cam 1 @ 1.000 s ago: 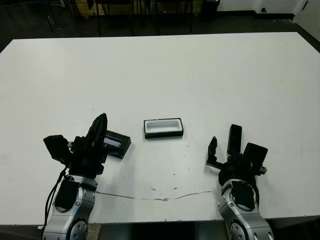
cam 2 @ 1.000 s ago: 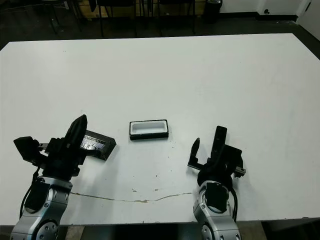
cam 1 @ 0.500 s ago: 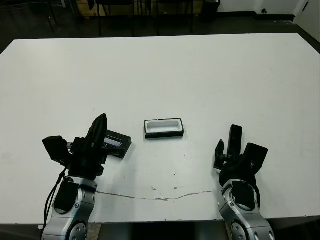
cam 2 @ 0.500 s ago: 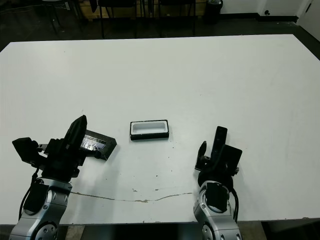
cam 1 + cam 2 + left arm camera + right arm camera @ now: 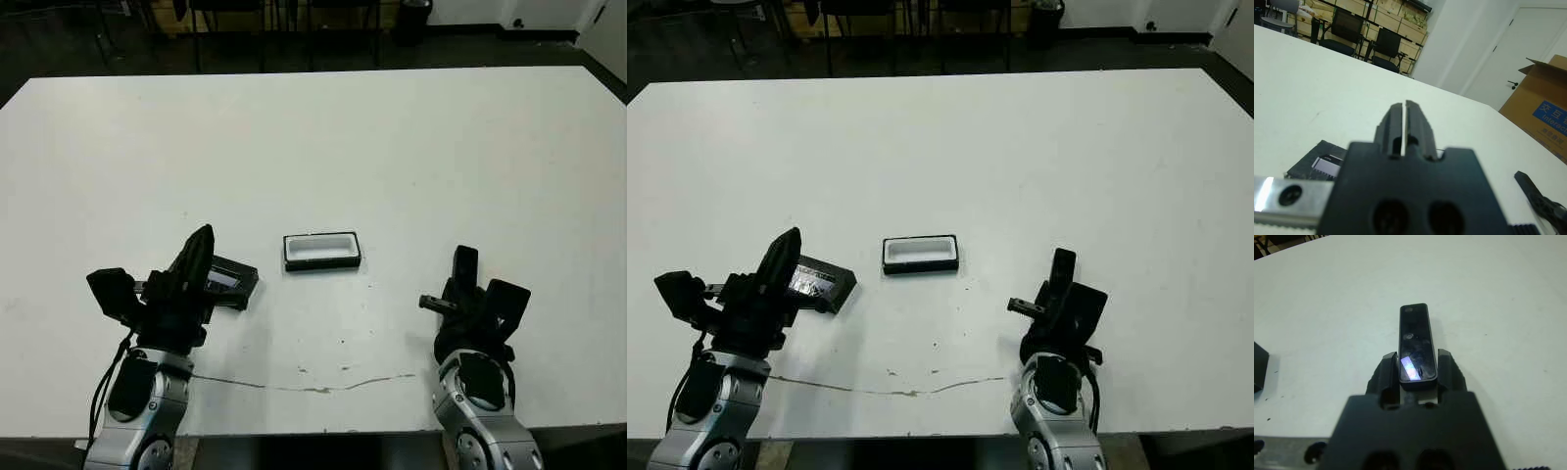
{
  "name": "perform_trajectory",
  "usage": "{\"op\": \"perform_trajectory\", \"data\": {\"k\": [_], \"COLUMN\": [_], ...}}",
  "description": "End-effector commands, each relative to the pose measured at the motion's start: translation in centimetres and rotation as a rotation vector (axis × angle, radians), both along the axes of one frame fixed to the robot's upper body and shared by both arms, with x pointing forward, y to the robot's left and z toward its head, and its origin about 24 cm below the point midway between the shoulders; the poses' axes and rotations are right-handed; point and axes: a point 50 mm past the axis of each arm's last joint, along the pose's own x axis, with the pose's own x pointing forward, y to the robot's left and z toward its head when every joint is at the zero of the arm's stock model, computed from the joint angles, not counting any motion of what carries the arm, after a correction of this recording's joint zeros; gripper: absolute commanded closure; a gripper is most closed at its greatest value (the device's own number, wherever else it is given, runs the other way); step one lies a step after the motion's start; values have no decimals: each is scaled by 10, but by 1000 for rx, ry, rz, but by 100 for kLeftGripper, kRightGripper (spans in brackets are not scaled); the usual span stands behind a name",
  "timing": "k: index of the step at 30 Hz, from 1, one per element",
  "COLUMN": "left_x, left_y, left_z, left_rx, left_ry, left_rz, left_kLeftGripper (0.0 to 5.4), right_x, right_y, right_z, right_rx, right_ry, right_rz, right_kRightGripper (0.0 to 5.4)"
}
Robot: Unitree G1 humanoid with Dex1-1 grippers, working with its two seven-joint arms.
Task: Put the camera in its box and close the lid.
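Jaws of the right gripper (image 5: 1418, 374) clamp the slim black bar-shaped camera (image 5: 1415, 343) above the white desk (image 5: 441, 147); left gripper (image 5: 1403, 128) jaws are closed, empty, beside the black rectangular lid (image 5: 231, 281). Between both arms lies the white-lined black-rimmed box (image 5: 321, 251), uncovered.

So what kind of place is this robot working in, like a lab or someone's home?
Most likely a lab or storeroom-like workspace, not a home. Beyond the bare white table, the left wrist view shows stacked cardboard boxes along the wall, black office chairs, and one large open carton by a door.
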Motion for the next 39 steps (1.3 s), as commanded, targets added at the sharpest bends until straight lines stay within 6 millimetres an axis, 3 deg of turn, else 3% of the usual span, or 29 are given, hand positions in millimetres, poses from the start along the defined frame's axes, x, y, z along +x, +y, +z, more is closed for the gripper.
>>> {"op": "perform_trajectory", "data": {"k": [1,11,17,26,32,39], "left_x": [-2,-2,-2,-2,-2,-1], "left_y": [2,1,1,1,1,5], "left_z": [-3,-4,-5,-7,-7,-4], "left_rx": [4,-4,17,10,25,25], "left_ry": [24,31,33,36,34,16], "left_rz": [3,4,14,9,21,41], "left_kLeftGripper": [540,540,540,540,540,540], "right_x": [-4,-6,-6,11,42,84], "right_y": [4,-5,-14,-31,-43,-48], "right_z": [-14,-15,0,55,81,99], "right_rx": [72,24,35,47,95,8], "right_ry": [75,45,-161,-407,-373,-258], "right_rz": [-52,-57,76,532,856,1160], "right_kRightGripper": [485,485,485,485,485,485]}}
